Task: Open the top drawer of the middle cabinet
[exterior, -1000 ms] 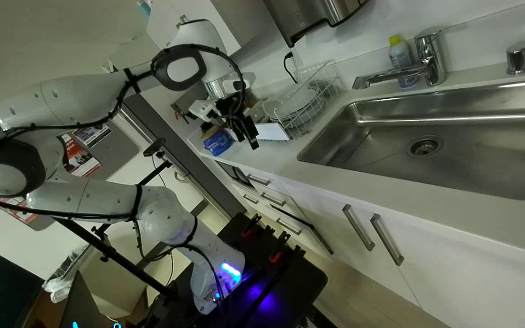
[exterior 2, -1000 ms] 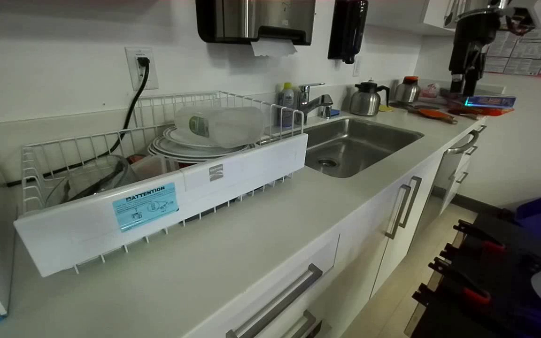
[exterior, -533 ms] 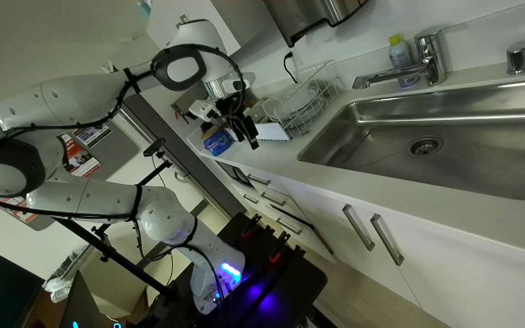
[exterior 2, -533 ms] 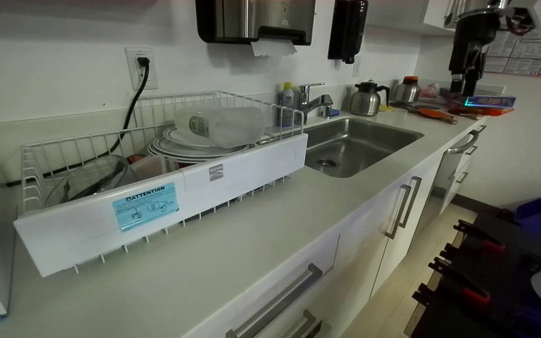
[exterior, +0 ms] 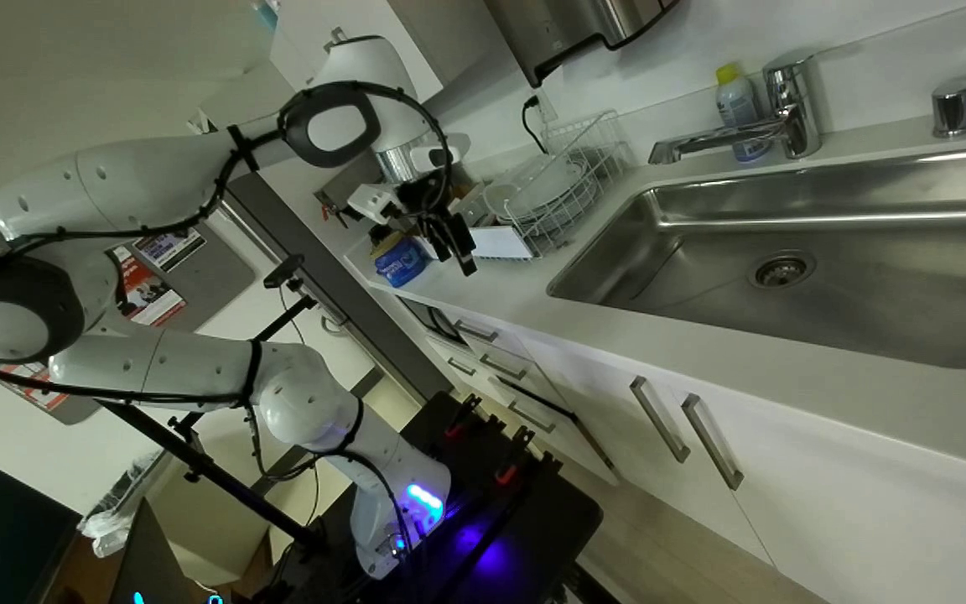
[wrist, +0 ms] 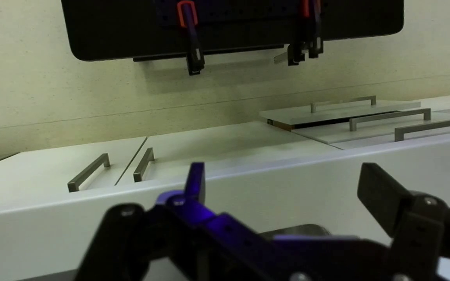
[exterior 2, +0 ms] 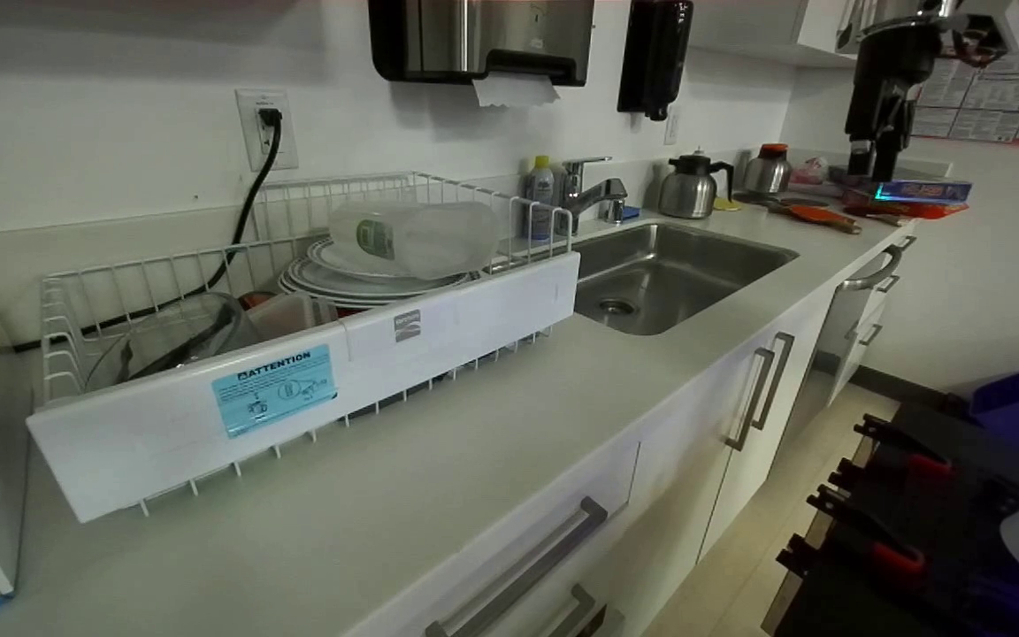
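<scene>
I have the gripper (wrist: 283,175) hanging over the bench (wrist: 272,205) near its front edge, fingers (wrist: 381,191) spread wide. The top drawer (exterior 2: 509,550) sits flush directly under that edge, its bar handle (exterior 2: 534,571) well apart from my fingertips, and in the wrist view the third drawer (wrist: 303,116) down stands slightly ajar

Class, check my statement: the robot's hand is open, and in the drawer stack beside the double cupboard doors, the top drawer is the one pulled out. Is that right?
Not quite: the top drawer looks shut. The wrist view shows that it is the lowest drawer that stands pulled out. The hand is open, as stated.
</scene>
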You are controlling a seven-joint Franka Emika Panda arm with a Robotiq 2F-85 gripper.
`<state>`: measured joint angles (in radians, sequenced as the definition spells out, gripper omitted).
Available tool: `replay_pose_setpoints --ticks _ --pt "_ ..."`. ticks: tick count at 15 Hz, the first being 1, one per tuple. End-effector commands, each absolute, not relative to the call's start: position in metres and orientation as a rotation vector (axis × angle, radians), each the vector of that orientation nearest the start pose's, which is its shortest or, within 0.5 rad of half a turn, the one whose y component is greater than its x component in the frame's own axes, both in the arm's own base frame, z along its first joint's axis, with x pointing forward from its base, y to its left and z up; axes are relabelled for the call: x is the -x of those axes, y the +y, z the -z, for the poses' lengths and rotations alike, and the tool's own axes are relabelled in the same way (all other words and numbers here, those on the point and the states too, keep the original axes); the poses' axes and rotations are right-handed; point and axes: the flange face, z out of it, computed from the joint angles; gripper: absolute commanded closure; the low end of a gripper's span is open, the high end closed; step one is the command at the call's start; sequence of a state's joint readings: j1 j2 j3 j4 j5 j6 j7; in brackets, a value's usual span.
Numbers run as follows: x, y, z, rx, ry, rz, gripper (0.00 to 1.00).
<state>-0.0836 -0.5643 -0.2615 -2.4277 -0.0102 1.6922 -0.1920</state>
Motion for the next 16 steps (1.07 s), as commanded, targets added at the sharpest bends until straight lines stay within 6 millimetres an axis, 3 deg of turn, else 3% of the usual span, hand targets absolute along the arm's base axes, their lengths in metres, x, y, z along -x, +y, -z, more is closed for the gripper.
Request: replay_pose_setpoints --ticks 1,10,11,16 --pt "-0.340 -0.131 -0.485 2.959 0.146 -0.222 0.00" --pt "-0.340 -0.131 -0.485 2.959 0.146 -0.222 0.00" --pt "-0.337 -0.123 -0.485 2.964 0.082 -0.213 0.00" --pt "-0.303 -0.040 -0.461 3.069 -0.322 -0.218 0.00"
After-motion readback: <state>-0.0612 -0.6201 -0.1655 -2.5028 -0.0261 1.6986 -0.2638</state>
